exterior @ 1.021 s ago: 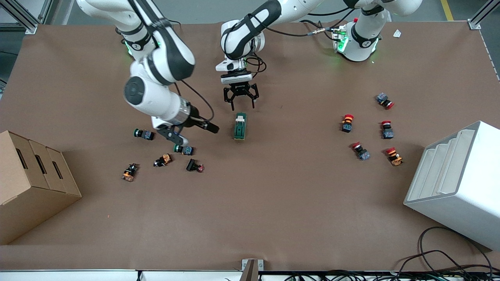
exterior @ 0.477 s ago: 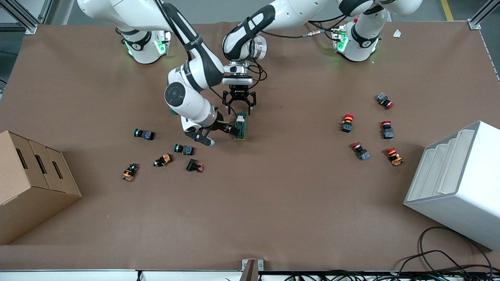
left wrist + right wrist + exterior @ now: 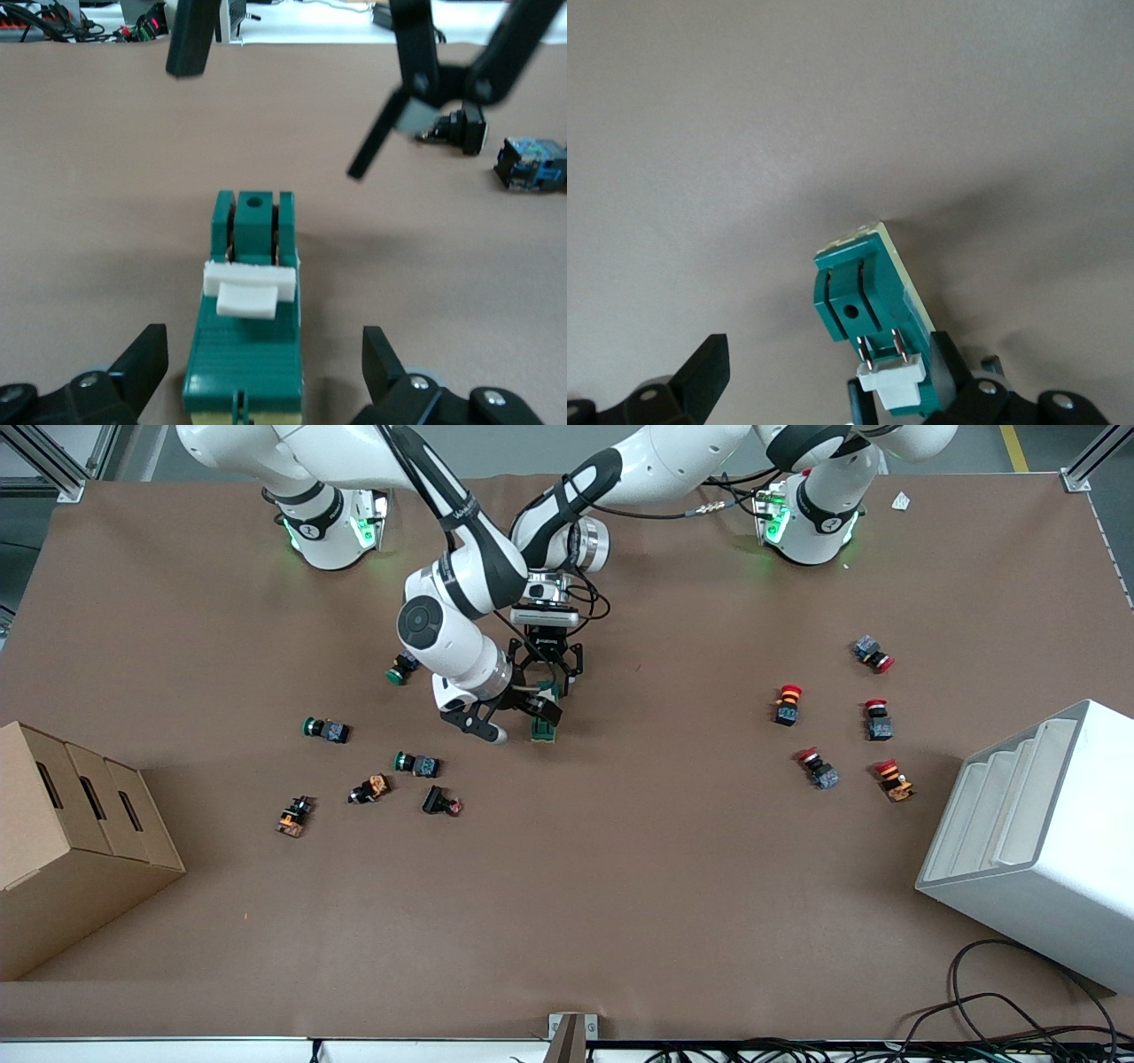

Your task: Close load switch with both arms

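Observation:
The load switch [image 3: 542,732] is a dark green oblong block with a cream-white lever, lying mid-table. My left gripper [image 3: 547,680] is open, low over the switch's end that is farther from the front camera. In the left wrist view the switch [image 3: 252,328] lies between the left gripper's [image 3: 263,347] spread fingers, apart from both, with its white lever [image 3: 249,288] raised. My right gripper [image 3: 514,717] is open over the switch from the right arm's end. In the right wrist view the switch [image 3: 864,297] lies below the open right gripper [image 3: 828,350], apart from its fingers.
Green push buttons [image 3: 326,730], [image 3: 416,763], [image 3: 401,669] and orange and black ones [image 3: 370,788] lie toward the right arm's end. Several red push buttons [image 3: 787,704] lie toward the left arm's end. A cardboard box [image 3: 71,841] and a white bin [image 3: 1036,841] stand at the table's ends.
My right arm swung from over the green push buttons across to the load switch. My left gripper came down over the switch's end. The switch has stayed in place.

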Tool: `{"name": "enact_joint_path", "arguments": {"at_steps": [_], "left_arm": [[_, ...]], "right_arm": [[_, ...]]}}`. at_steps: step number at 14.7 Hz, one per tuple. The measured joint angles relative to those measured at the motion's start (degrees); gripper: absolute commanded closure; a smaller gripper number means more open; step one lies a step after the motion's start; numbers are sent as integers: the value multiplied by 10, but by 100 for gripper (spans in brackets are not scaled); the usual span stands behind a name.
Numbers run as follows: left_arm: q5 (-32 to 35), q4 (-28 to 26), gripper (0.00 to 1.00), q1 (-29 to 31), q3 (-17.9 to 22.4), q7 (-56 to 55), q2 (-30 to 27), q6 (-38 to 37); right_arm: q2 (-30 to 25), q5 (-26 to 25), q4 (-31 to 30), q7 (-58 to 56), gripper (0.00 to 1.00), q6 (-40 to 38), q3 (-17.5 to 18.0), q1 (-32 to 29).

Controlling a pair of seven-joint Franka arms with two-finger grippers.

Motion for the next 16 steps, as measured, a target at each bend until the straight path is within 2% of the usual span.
{"name": "enact_joint_path", "arguments": {"at_steps": [8, 16], "left_arm": [[20, -7, 2, 0, 4, -21, 7, -4], [20, -9, 1, -3, 4, -19, 7, -8]], "right_arm": [[28, 66, -24, 0, 0, 93, 19, 25], [36, 88, -24, 0, 0, 102, 23, 37]]}}
